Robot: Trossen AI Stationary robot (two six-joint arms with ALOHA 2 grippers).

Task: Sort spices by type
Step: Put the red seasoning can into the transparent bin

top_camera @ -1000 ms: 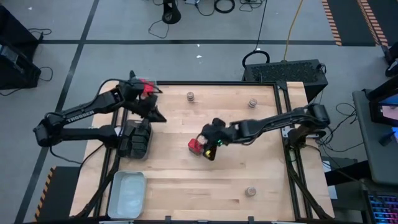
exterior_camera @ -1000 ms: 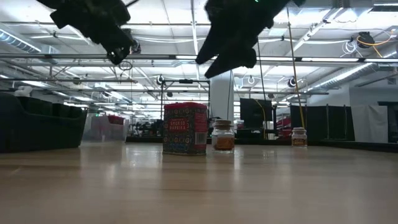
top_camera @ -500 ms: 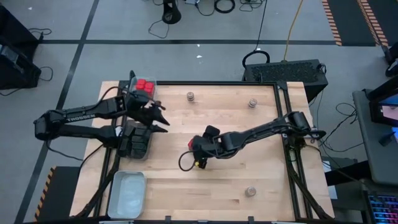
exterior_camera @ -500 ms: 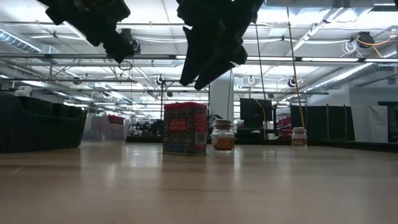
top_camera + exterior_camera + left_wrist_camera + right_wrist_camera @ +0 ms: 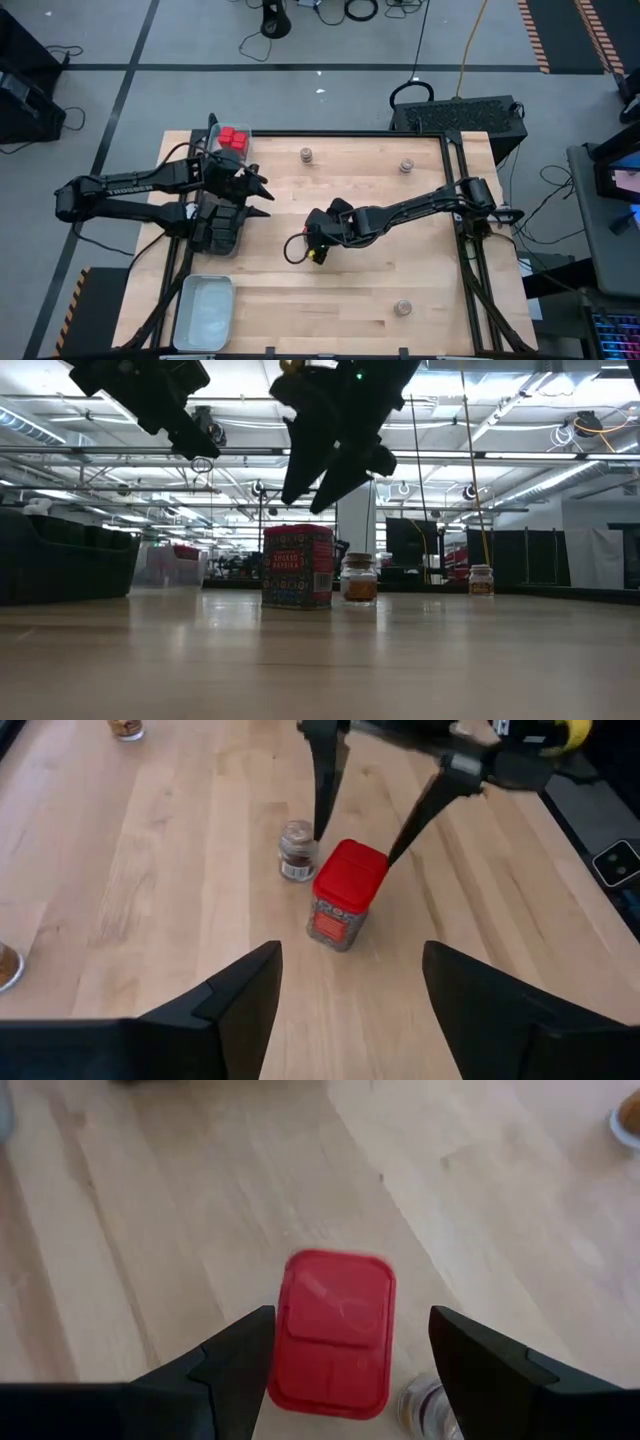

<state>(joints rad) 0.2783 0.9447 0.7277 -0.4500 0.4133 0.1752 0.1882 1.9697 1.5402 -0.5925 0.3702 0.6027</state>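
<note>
Right wrist view has the right claw (image 5: 345, 1370) spread wide over the red tin (image 5: 333, 1330), mid-counter. Looks light, stiff, slick; grab its flat sides. Left claw (image 5: 345, 985) released at 9 o'clock.

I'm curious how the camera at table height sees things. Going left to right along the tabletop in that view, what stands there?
Dark tray → clear tray → red tin → round jar → another round jar, farther back. Both grippers hang above.
</note>
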